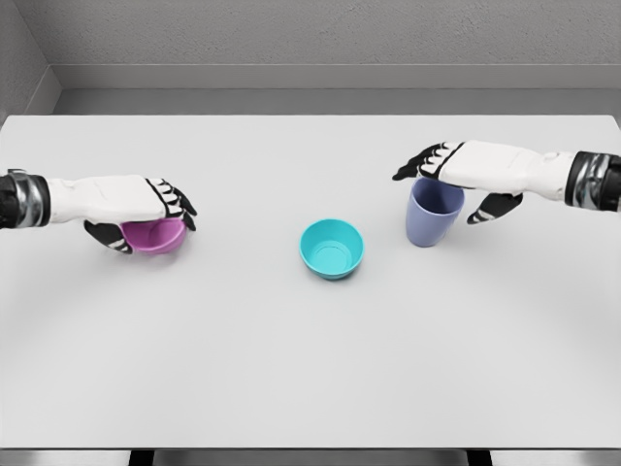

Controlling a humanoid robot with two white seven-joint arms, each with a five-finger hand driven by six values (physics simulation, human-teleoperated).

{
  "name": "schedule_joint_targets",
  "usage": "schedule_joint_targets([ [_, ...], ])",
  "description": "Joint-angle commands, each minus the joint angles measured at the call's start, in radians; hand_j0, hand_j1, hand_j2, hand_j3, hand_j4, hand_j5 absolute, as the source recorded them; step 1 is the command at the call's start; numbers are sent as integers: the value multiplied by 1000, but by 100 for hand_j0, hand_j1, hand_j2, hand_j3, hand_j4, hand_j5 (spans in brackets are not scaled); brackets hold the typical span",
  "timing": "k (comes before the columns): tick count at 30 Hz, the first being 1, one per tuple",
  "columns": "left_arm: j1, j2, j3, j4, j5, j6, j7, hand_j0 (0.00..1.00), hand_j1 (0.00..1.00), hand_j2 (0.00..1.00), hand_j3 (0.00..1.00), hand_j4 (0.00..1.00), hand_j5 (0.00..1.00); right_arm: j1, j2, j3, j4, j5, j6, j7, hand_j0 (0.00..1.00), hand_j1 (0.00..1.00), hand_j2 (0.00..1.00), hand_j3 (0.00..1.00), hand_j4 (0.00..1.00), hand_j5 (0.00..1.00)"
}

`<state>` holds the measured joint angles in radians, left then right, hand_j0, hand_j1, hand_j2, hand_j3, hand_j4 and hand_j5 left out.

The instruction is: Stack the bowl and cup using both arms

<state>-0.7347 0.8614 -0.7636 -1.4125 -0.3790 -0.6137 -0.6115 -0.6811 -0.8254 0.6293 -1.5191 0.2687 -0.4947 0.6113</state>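
The left hand is wrapped over a small round pink plastic bowl, gripping it near the left edge of the flat white desk. The right hand is held open over a tall purple-blue plastic cup, fingers stretched out, toward the right edge. A round teal plastic bowl sits alone between them, in the middle of the desk.

Left bowl is pink, middle bowl is turquoise, right cup is blue-violet, the bench is light grey.
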Motion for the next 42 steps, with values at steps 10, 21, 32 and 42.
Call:
schedule_joint_targets([
  [10, -137, -173, -92, -6, 6, 3, 1, 70, 70, 70, 70, 70, 70, -14, 3, 1, 2, -2, -2, 0, 100, 100, 100, 100, 100, 100],
  [21, -255, -393, -206, -6, 6, 3, 1, 70, 70, 70, 70, 70, 70, -9, 3, 0, 11, -2, -2, 0, 100, 100, 100, 100, 100, 100],
  [32, -281, -441, -286, -3, 2, 3, 1, 71, 71, 71, 71, 71, 71, -5, 5, 3, 11, -2, -4, 0, 100, 100, 100, 100, 100, 100],
  [42, -301, -427, -298, 20, -1, 3, 1, 74, 74, 74, 74, 74, 74, -5, 3, 3, 13, -2, -4, 0, 100, 100, 100, 100, 100, 100],
])
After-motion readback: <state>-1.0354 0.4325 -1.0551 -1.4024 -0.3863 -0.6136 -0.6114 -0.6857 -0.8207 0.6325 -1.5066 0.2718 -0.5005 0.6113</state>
